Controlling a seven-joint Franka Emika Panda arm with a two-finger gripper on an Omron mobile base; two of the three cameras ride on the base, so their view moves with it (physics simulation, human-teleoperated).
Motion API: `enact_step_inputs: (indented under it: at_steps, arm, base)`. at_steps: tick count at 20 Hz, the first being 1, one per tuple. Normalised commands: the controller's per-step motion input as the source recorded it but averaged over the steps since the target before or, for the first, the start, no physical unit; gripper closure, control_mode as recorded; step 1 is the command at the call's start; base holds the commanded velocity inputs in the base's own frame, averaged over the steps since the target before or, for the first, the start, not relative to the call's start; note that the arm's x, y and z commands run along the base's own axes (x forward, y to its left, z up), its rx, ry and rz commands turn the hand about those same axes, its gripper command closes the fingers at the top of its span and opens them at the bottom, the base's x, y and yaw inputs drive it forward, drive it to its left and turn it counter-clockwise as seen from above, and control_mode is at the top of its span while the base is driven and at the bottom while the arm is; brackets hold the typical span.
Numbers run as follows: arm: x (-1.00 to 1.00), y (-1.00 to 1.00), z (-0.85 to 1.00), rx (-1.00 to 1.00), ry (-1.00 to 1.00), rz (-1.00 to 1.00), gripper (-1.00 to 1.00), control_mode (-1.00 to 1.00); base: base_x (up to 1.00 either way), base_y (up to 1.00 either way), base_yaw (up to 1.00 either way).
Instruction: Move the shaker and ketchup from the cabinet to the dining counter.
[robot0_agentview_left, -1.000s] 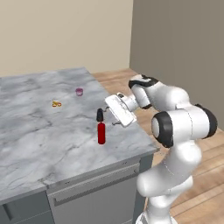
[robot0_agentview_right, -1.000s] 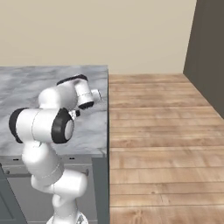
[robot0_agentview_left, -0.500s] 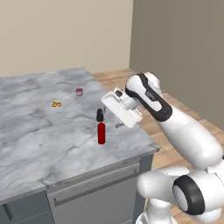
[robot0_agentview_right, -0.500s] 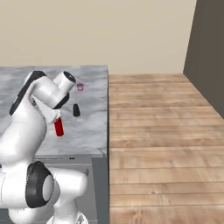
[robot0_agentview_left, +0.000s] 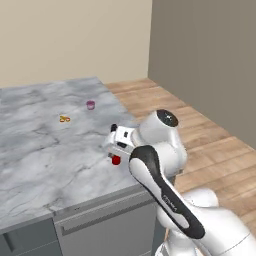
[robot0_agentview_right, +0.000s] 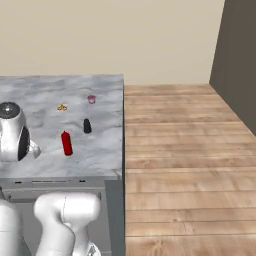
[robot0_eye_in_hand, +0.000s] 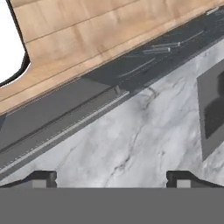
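1. The room has beige walls, a dark grey wall on the right and a wooden plank floor (robot0_agentview_right: 190, 150).
2. The desk (robot0_agentview_right: 45, 92) is a long island with a grey-veined white marble top and dark grey panelled fronts (robot0_agentview_left: 100, 227); its end borders the plank floor.
3. In the right base view the ketchup (robot0_agentview_right: 66, 143), a slim red squeeze bottle, stands upright on the marble near the front edge.
4. The shaker (robot0_agentview_right: 87, 125), small and black, stands upright just beside the ketchup, farther back and nearer the end of the desk; the two are apart.
5. In the left base view the arm covers most of both: a bit of red of the ketchup (robot0_agentview_left: 116, 160) shows below the wrist and the shaker's dark top (robot0_agentview_left: 114, 127) peeks above it.
6. A small pink cup (robot0_agentview_right: 91, 99) and a small yellow item (robot0_agentview_right: 62, 107) sit farther back on the desk, well apart from the bottles.
7. The hand (robot0_eye_in_hand: 112, 177) is spread wide: in the hand view its two dark fingertips (robot0_eye_in_hand: 41, 178) stand far apart with nothing between them, looking down on bare marble, the dark front edge of the desk and the floor beyond.
8. A dark grey rectangular patch (robot0_eye_in_hand: 212, 111) lies on the marble at the right edge of the hand view; I cannot tell what it is.
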Motion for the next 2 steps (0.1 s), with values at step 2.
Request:
enact_step_inputs:
  at_steps: [2]
  arm:
    - [-0.71,0.41,0.00,-0.24,-0.16,0.01,-1.00,-1.00]
  base:
    - [0.00,0.00,0.00]
